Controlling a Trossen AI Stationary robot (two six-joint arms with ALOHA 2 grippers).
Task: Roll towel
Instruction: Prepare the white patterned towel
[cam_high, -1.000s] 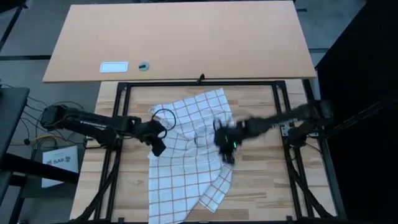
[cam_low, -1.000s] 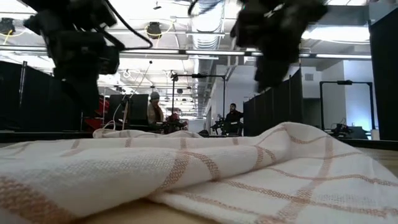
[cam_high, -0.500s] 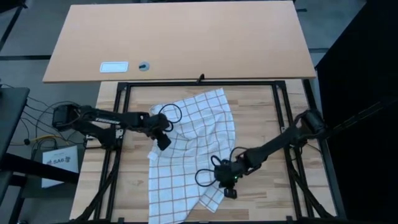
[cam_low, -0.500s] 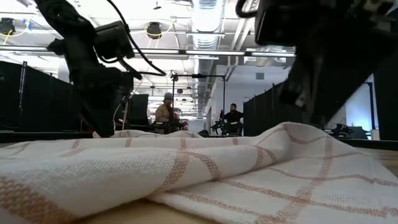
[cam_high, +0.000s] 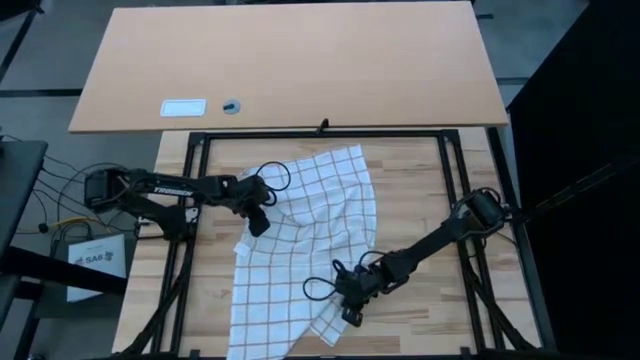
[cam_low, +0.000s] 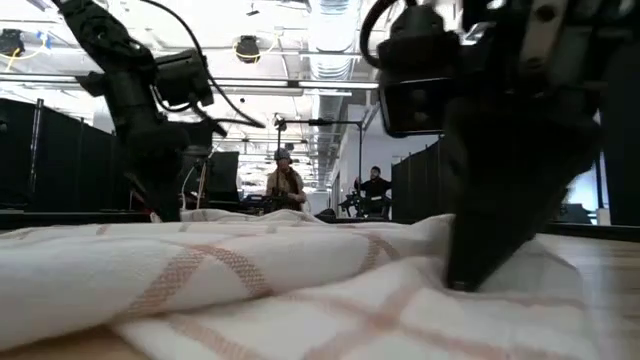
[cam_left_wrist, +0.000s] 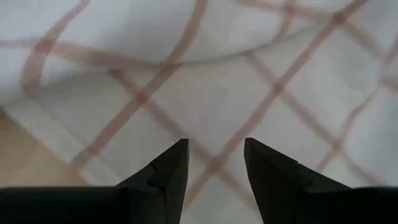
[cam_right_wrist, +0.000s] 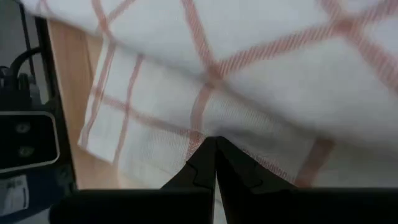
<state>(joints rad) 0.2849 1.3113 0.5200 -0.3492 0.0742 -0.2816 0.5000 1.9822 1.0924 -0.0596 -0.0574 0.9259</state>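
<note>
While the checked towel (cam_high: 305, 240) is lying spread and rumpled across the middle of the slatted wooden tabletop (cam_high: 420, 180), running from near the far edge of the black frame (cam_high: 325, 133) down past the table's near edge, one corner of it is sitting folded over on the near right side. Pressing down on that folded corner, the right gripper (cam_high: 349, 310) is resting its tips against the cloth with its two fingers (cam_right_wrist: 214, 163) drawn fully together; nothing is showing between them, so it is pushing on the towel rather than pinching it. Over at the towel's left edge, about halfway along its length, the left gripper (cam_high: 257, 222) is hovering just above the fabric with its fingers (cam_left_wrist: 168, 171) standing partly apart and a bare gap between them, gripping nothing. Beyond the towel, a second, smooth tan tabletop (cam_high: 300, 60) is lying past the frame, carrying a small white card (cam_high: 183, 107) and a small round dark object (cam_high: 231, 105) just beside it. Behind the towel in the low view, two people (cam_low: 285, 180) are sitting far back in the room.
</note>
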